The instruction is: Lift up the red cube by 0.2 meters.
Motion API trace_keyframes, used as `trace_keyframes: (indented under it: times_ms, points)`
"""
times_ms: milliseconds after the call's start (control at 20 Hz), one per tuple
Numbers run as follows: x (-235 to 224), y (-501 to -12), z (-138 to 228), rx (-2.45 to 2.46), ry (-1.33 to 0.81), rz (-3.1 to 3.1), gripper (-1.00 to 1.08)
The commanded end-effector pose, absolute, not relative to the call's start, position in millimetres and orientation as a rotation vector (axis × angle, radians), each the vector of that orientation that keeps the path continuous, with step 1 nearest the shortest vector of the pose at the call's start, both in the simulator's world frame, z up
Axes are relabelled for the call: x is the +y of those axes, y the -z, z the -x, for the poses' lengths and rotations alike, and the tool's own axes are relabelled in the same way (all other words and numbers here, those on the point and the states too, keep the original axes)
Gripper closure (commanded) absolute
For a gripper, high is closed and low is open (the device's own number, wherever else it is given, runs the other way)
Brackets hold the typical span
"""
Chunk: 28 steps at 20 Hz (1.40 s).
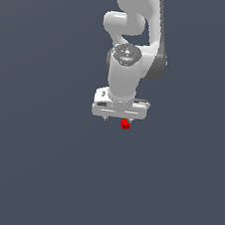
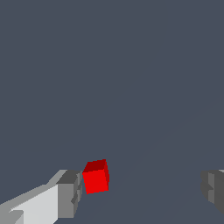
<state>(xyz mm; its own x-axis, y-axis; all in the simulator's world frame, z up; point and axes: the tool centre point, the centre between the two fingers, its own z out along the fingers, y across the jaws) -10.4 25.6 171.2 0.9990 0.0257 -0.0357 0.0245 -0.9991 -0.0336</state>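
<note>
Wrist view: one grey finger (image 2: 69, 192), then the red cube (image 2: 96, 176) just beside its inner face, contact uncertain. Wide gap, then the other finger (image 2: 213, 189) well apart from it. Gripper (image 2: 142, 192) spread wide, holding nothing. Exterior view: cube (image 1: 125, 124) sits under the gripper (image 1: 117, 120), off-centre toward that view's right.

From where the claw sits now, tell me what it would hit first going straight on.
Probably only the bare grey floor. The claw is open, and the red cube sits by one finger, so depth is uncertain.
</note>
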Motion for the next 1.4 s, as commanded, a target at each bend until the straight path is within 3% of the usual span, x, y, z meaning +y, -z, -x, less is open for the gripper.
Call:
trace_keyframes:
  times_ms: [0, 550, 1350]
  points:
    - [26, -171, 10, -0.039, -0.056, 3.108, -0.92]
    - [36, -147, 25, -0.091, -0.047, 3.112, -0.92]
    - [72, -46, 84, -0.296, -0.009, 3.12, -0.92]
